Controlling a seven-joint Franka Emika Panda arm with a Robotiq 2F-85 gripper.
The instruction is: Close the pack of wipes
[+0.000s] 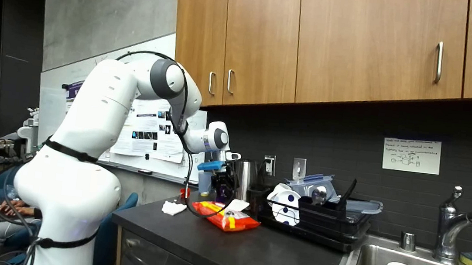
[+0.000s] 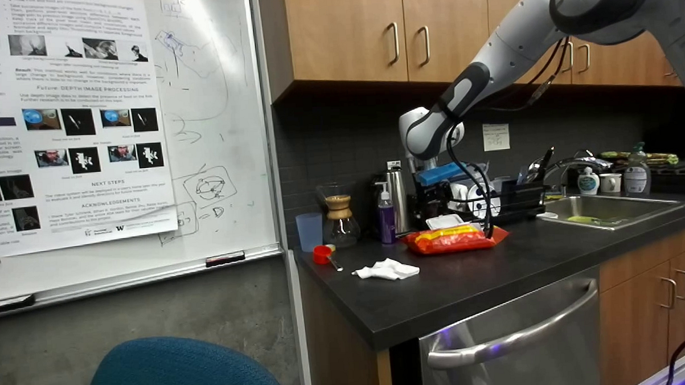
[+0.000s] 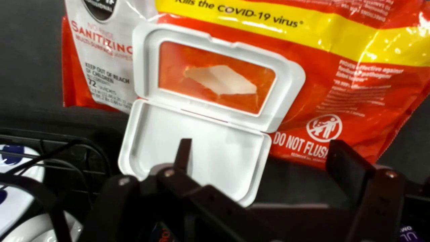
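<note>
The red-orange pack of wipes with a yellow band lies flat on the dark counter; it also shows in an exterior view and in the wrist view. Its white lid is flipped open toward the dish rack side, hinged along the white frame, and also shows in both exterior views. A white wipe shows in the opening. My gripper is open and empty. One fingertip overlaps the lid in the wrist view, the other lies past the lid's side edge. Touching cannot be told.
A black dish rack with dishes stands beside the pack. A purple soap bottle, a steel flask and a glass carafe stand behind. A crumpled white tissue and a red scoop lie near the counter's end.
</note>
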